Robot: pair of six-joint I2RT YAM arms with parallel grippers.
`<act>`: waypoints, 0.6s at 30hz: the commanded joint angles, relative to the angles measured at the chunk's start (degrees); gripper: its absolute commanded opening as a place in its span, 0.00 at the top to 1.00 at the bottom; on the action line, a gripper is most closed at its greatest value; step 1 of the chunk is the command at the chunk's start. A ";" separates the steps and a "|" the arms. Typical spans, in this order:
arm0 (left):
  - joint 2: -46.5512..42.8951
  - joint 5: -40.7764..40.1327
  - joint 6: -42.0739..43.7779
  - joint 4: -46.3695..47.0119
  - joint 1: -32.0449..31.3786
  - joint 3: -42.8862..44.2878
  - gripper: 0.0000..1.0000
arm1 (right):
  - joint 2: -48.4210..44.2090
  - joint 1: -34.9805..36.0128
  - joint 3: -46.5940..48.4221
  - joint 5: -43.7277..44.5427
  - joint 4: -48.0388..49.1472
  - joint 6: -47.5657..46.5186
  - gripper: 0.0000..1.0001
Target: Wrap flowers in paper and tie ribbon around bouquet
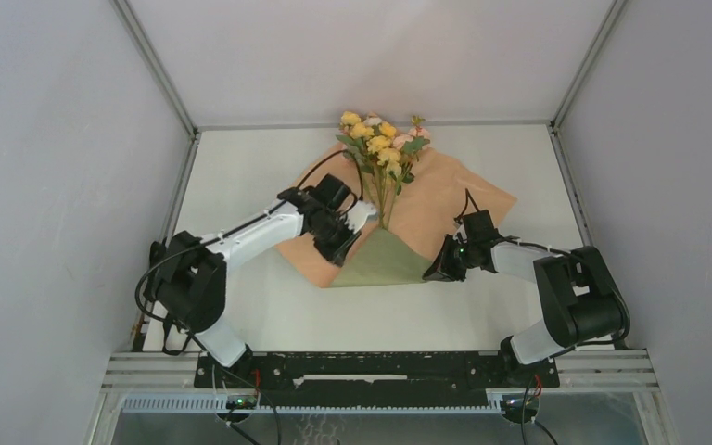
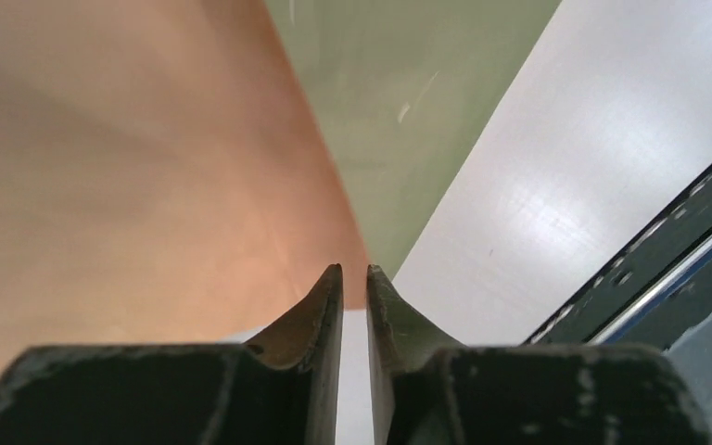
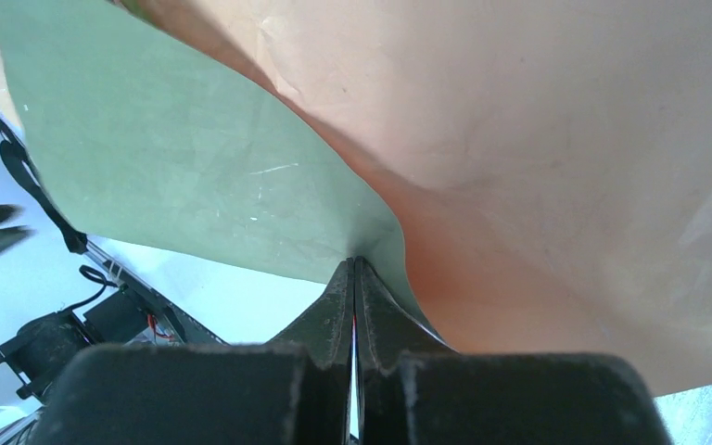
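My right pincer (image 3: 353, 264) is clamped tight on the edge of the paper (image 3: 565, 139), just where the olive face turns over to the peach one; my left pincer (image 2: 354, 271) has its jaws nearly together with a thin slit between them, the peach edge lying beyond the tips, and it is moving in the air above the sheet, not holding it. Outward from there, the sheet lies spread on the desk (image 1: 260, 306), its near corner folded up olive side out between my two pincers; the flowers (image 1: 382, 141) lie on it, stems pointing toward me, blooms at its far edge; the ribbon I cannot pick out. My worries: on the right I hold only the very rim, so a firm pull could slip it free or tear it; while the left has no hold, the fold would go over lopsided; dragging the sheet could roll the loose stems off centre, leaving the cone crooked.
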 commanded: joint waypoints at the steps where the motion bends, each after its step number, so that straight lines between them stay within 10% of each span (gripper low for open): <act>1: 0.32 1.50 0.75 1.55 -3.92 14.20 0.79 | -1.13 -0.01 -0.87 4.26 -0.58 0.37 0.97; 18: 22.77 0.15 -14.91 19.46 -6.10 16.98 0.65 | -8.32 -1.72 -0.87 10.30 -7.87 1.78 0.90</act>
